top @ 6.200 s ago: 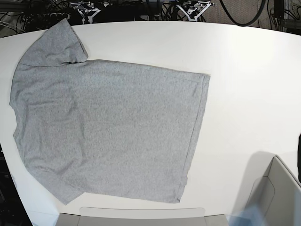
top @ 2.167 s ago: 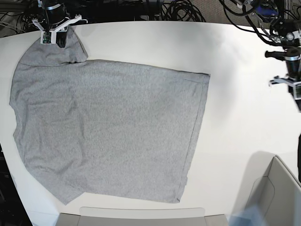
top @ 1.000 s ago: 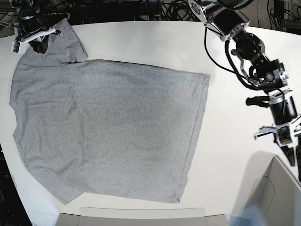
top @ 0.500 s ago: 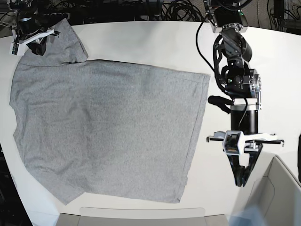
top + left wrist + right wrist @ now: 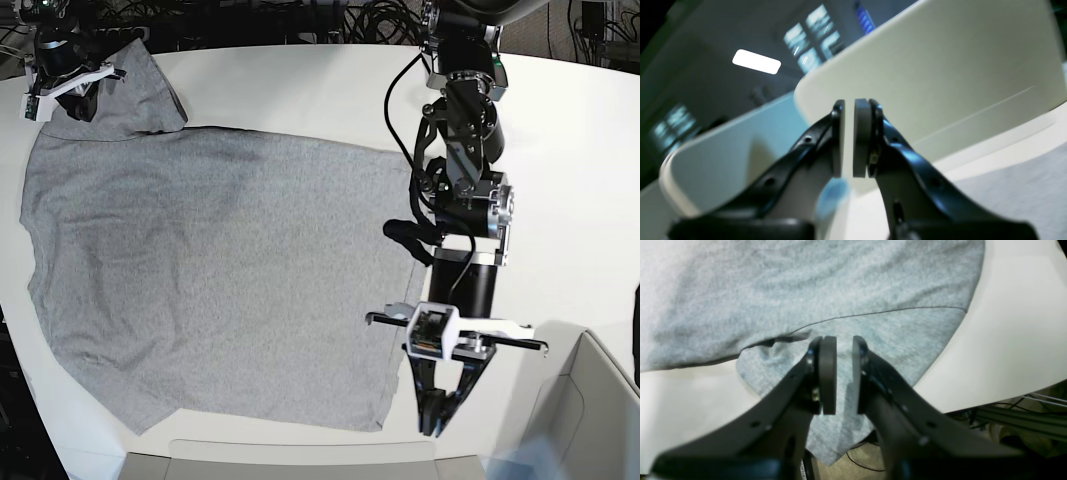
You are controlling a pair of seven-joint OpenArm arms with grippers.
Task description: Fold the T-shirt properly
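Two robot hands are working over a white table (image 5: 560, 130) that is carrying a grey T-shirt (image 5: 220, 280).

The left hand (image 5: 432, 418) is hanging near the front edge of the table, just beside the shirt's bottom hem corner, and is pointing almost level. In its wrist view, this hand (image 5: 847, 138) is showing its two pads standing almost together with only a thin slit between them, and nothing is sitting in that slit. Behind it, a pale rounded bin wall (image 5: 940, 73) is rising, and a strip of grey fabric is showing at the lower right.

The right hand (image 5: 62, 88) is sitting at the far corner of the table, over the shirt's upper sleeve. In its wrist view, this hand (image 5: 843, 373) is showing a narrow gap between its pads, with the grey sleeve (image 5: 893, 336) lying beneath. The pads are not pinching any cloth.

The T-shirt is lying spread flat, plain side up, its sleeves toward the right hand's side and its hem toward the left hand.
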